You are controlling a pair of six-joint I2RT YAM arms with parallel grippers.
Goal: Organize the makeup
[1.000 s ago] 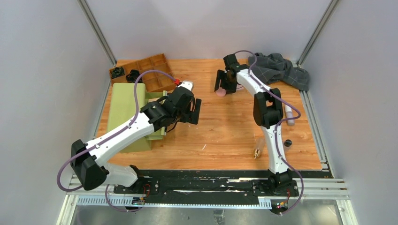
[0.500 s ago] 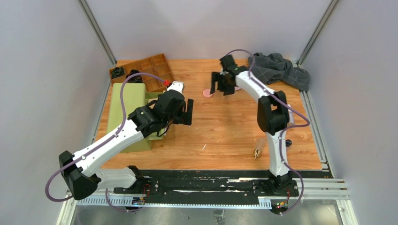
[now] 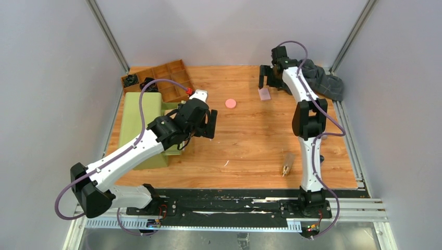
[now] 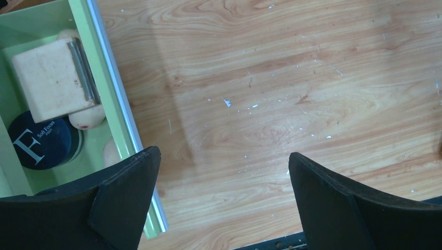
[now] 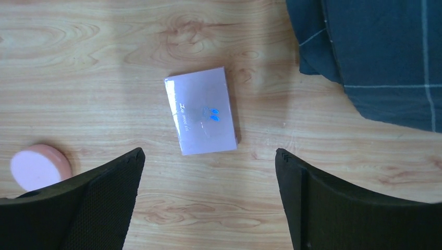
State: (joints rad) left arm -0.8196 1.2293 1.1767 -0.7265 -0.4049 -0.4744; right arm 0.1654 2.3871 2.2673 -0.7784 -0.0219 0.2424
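Note:
A pink square pad (image 3: 265, 94) lies at the far right of the table. My right gripper (image 3: 269, 82) is open just above it; in the right wrist view the pad (image 5: 202, 110) lies beyond the gripper (image 5: 209, 152). A pink disc (image 3: 230, 103) lies to its left and also shows in the right wrist view (image 5: 39, 166). My left gripper (image 3: 208, 126) is open and empty beside the green drawer (image 3: 140, 130), above bare wood (image 4: 223, 154). In the drawer lie a tan square pad (image 4: 52, 78), a round black compact (image 4: 40, 140) and a beige sponge (image 4: 86, 117). A clear tube (image 3: 287, 162) lies near the front.
A grey checked cloth (image 3: 323, 78) is heaped at the far right corner, close to the pink pad (image 5: 380, 57). A wooden divided tray (image 3: 167, 78) stands at the far left behind the drawer. A black-capped item (image 3: 319, 158) peeks from behind the right arm.
My right gripper has pushed the pink disc leftward, left it there, and moved back right over the pink square pad. My left arm has shifted slightly left.

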